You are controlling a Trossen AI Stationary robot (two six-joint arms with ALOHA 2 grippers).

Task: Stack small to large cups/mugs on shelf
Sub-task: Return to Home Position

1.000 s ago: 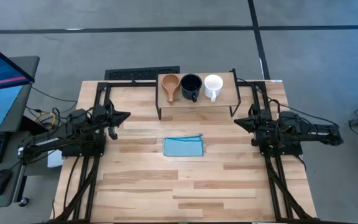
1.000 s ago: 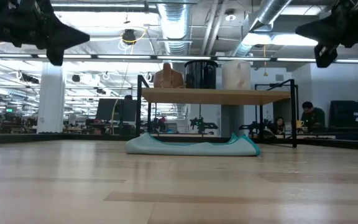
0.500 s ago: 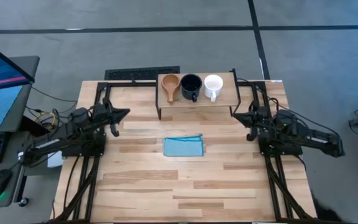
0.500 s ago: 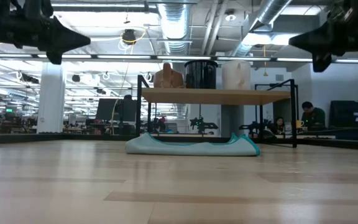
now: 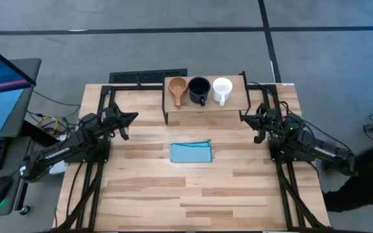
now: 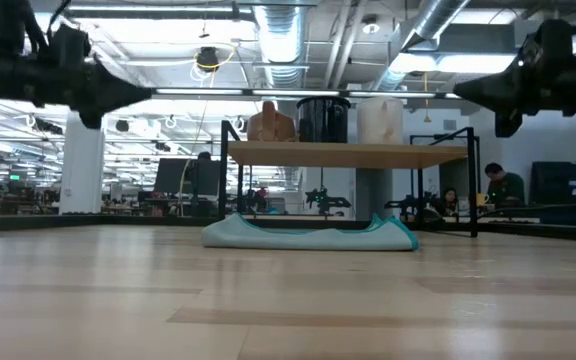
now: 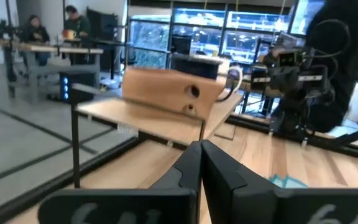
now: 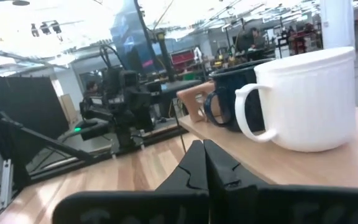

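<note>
Three cups stand in a row on the shelf (image 5: 237,102) at the table's far side: a tan wooden cup (image 5: 177,90) on the left, a dark navy mug (image 5: 199,90) in the middle, a white mug (image 5: 222,89) on the right. My left gripper (image 5: 135,116) is shut and hangs level in the air off the shelf's left end. My right gripper (image 5: 241,116) is shut and hangs level off the shelf's right end, with the white mug (image 8: 303,99) nearest to it. Neither touches anything.
A folded blue cloth (image 5: 192,153) lies on the tabletop just in front of the shelf. Black frame rails run along the table's left and right sides under the arms. People sit in the room beyond the table (image 6: 498,185).
Both arms have swung inward, so each shut gripper has come closer to its end of the shelf and sunk a little. The cups and the cloth have stayed where they were.
</note>
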